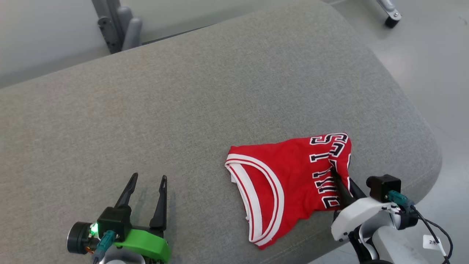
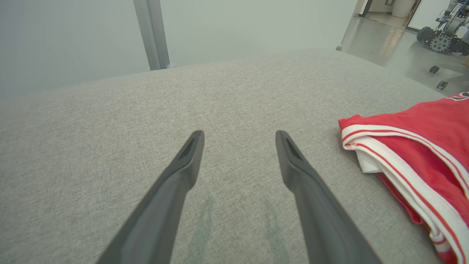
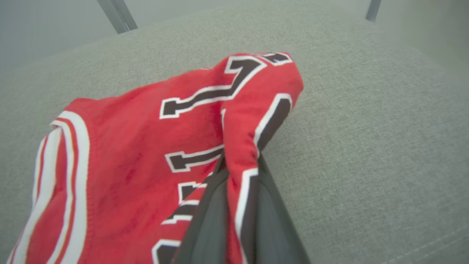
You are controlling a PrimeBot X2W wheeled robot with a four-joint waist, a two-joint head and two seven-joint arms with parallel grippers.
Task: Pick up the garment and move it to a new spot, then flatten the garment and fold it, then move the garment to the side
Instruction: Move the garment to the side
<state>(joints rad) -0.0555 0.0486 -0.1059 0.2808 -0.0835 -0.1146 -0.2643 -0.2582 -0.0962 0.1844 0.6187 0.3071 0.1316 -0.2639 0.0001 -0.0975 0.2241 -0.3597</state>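
Pinches a raised fold of the limp red knit jersey (image 1: 285, 176), white-striped at the trim and black-lettered, in the right pincer (image 1: 332, 170), fingers pressed together on cloth. Lies crumpled near the right front edge of the grey woven cushion (image 1: 183, 91), long axis roughly left-right. Holds the left pincer (image 1: 149, 176) spread and empty, well apart leftward.

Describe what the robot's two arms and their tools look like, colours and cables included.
Both tools have two long, dark, tapering fingers. The left tool has a bright green bracket, a lit green lamp and a teal plug. The right tool has a white shell, a black box, and a black cable with a white tag.
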